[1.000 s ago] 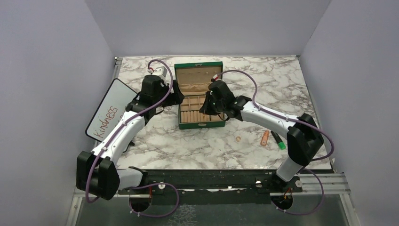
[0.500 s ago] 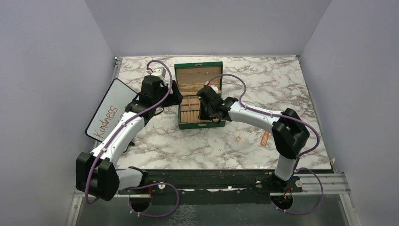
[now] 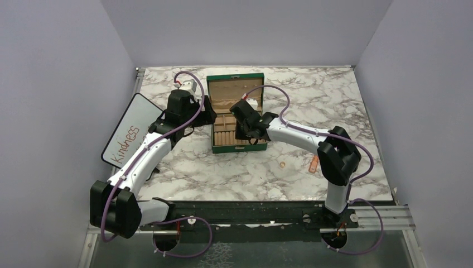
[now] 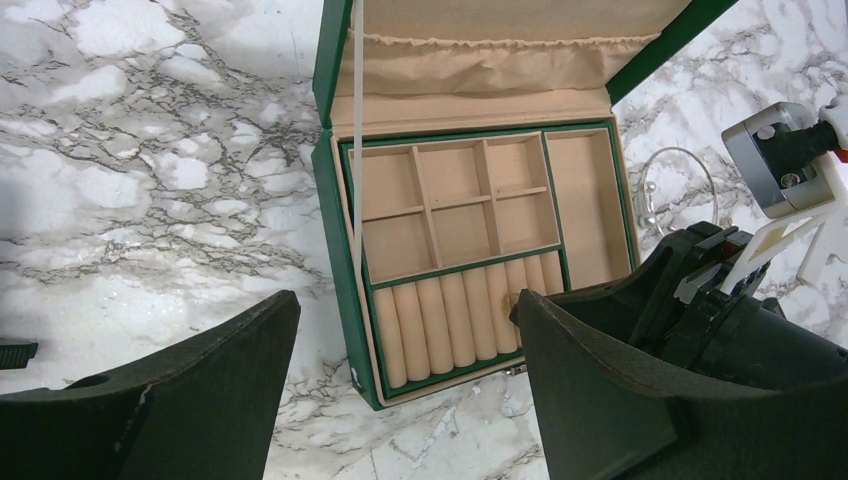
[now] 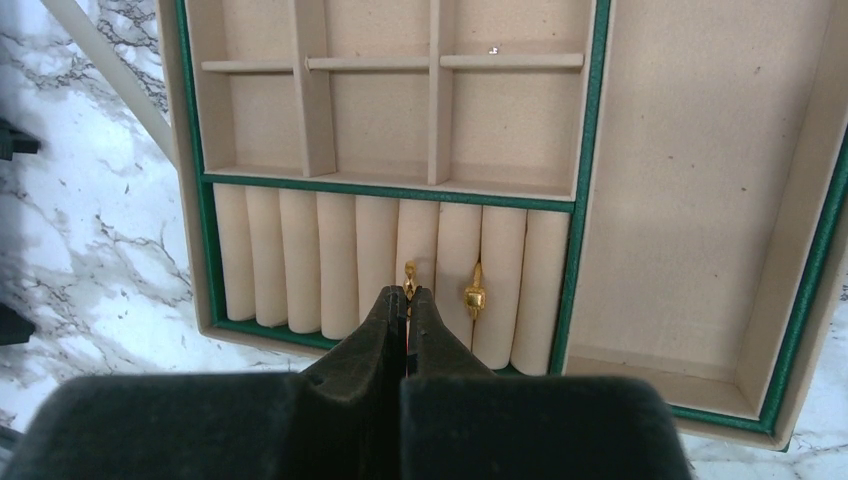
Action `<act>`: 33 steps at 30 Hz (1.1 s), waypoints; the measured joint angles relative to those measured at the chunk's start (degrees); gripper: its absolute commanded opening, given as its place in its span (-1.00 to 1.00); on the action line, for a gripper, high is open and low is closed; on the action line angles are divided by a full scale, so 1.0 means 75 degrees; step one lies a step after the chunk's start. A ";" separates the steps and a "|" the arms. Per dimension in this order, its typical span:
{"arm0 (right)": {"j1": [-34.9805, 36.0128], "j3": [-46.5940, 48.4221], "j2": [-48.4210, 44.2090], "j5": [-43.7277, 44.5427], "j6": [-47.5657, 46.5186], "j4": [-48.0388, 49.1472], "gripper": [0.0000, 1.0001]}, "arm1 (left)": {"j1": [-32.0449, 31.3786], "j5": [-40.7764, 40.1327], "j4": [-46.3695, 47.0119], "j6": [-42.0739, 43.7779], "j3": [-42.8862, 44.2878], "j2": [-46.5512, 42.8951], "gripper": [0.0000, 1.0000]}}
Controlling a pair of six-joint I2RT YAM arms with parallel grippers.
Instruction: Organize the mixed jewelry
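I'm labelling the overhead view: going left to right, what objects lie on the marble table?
White rectangular board with red "Kindness" lettering → open green jewelry box with beige lining → small gold ring → small orange marker.

Gold ring [image 5: 474, 297] upright between rolls [image 5: 340, 265]

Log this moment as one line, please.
right gripper: shut on ring at box rolls | second ring: seated in rolls | left gripper: open by box | third ring: on table
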 measured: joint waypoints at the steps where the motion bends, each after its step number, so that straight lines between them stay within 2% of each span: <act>1: 0.0000 0.0020 0.0003 0.0038 0.0015 -0.0058 -0.99 | 0.0000 0.0003 0.0000 0.0000 0.0000 0.0000 0.63; 33: -0.0006 0.0184 0.0382 -0.0026 -0.0017 -0.0294 -0.99 | 0.0000 0.0003 0.0000 -0.0003 -0.0117 0.0000 0.63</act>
